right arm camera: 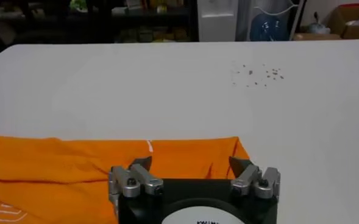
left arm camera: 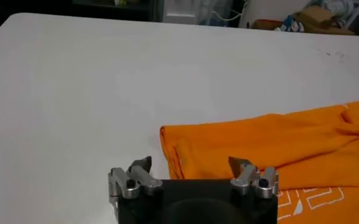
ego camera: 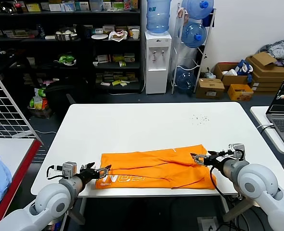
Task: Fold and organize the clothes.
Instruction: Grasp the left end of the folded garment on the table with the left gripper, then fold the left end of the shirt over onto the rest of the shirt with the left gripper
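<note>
Matt cotton T-shirt (ego camera: 156,168), smooth table (ego camera: 132,125)

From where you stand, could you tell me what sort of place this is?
Probably a lab or office storeroom: stocked shelves, a water dispenser with spare bottles, and cardboard boxes behind the white table.

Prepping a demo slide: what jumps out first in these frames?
The bright orange T-shirt, folded into a long band with white lettering showing, lies along the near edge of the white table. The left gripper and right gripper sit open at its two ends. Blue water jugs stand out at the back.
</note>
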Robot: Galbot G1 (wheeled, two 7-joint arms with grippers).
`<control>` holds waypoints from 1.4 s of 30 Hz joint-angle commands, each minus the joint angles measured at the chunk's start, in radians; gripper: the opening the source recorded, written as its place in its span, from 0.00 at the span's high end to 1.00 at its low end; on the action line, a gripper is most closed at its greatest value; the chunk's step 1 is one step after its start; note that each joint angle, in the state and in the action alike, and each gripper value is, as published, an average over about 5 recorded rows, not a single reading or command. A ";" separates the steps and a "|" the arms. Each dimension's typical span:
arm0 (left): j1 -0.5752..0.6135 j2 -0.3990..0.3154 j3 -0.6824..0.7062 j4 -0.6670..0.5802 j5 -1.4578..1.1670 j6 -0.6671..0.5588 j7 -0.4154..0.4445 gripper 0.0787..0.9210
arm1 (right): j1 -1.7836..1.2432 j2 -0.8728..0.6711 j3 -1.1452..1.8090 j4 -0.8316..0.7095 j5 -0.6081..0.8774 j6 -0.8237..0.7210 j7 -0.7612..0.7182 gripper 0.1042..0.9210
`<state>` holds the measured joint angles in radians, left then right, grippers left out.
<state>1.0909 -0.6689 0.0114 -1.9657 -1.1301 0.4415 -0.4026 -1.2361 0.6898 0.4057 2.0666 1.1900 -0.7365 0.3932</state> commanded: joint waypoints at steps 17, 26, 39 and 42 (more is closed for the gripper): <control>0.048 -0.037 -0.001 0.030 0.009 -0.027 -0.011 0.36 | -0.022 0.015 0.015 0.008 -0.012 -0.007 0.000 0.00; 0.063 -0.047 0.003 0.034 0.010 -0.029 -0.010 0.67 | -0.022 0.013 0.016 0.006 -0.011 -0.006 0.000 0.00; 0.052 -0.064 0.003 0.036 0.007 -0.033 -0.011 0.96 | -0.017 0.026 0.013 -0.001 -0.017 -0.001 0.000 0.00; 0.046 -0.067 0.003 0.037 0.005 -0.035 -0.014 0.96 | -0.016 0.028 0.013 -0.002 -0.022 0.002 -0.001 0.00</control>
<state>1.1393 -0.7307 0.0140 -1.9297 -1.1240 0.4079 -0.4135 -1.2531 0.7161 0.4188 2.0656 1.1705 -0.7365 0.3933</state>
